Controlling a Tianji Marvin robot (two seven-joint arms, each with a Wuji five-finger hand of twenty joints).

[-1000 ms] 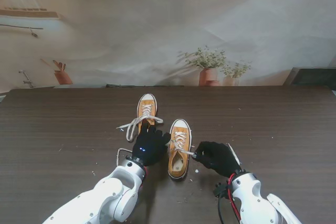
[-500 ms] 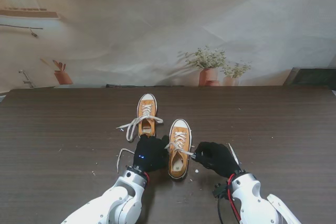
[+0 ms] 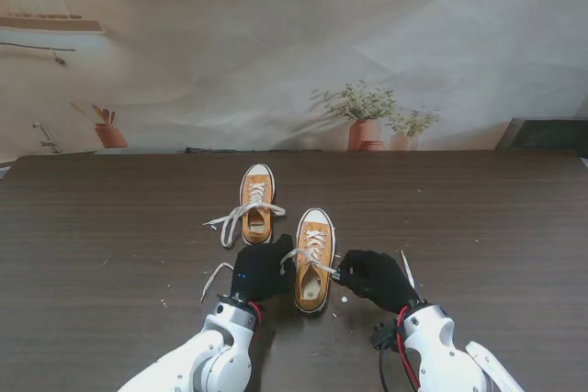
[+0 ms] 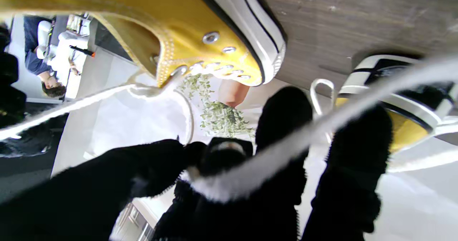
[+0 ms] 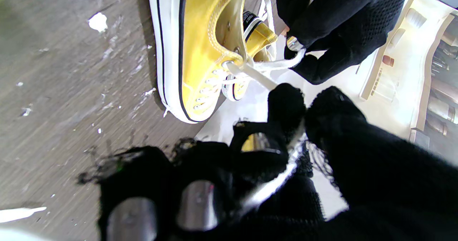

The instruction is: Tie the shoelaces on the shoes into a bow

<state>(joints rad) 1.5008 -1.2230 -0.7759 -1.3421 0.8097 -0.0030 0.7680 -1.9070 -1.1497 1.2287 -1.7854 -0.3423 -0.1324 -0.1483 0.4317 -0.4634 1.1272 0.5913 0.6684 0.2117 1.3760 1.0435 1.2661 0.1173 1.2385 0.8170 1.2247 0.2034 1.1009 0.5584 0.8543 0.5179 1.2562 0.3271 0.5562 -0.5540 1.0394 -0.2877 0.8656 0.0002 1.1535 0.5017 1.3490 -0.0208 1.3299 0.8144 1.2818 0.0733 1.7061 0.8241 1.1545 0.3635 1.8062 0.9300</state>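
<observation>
**Right lace held, left lace being gripped, one on each side of the near shoe**

Two yellow shoes stand on the bench (image 3: pixel 110 227). The near shoe (image 3: pixel 313 259) lies with its long axis running away from the robot, toe at the far end. The far shoe (image 3: pixel 256 203) sits farther off and to the left, its laces tied in a bow.

The left hand (image 3: pixel 261 270) is just left of the near shoe, touching or almost touching its side. Its fingers (image 4: pixel 282 126) are curled round the left lace (image 4: pixel 257 169), which crosses the wrist view and runs back to the top eyelets. The right hand (image 3: pixel 372 278) is just right of the shoe. Its thumb and fingers (image 5: pixel 286 105) are pinched on the right lace (image 3: pixel 323 266), which runs taut from the eyelet straight into the grip.

So the laces leave the shoe's throat crosswise to its long axis, one toward each hand. Both hands are about level with the shoe's middle and equally close to it.

A first knot shows at the throat, so the bow is started. The next move likely needs the two ends brought over the tongue and looped. That means each hand travelling inward across the shoe, toward the other.
</observation>
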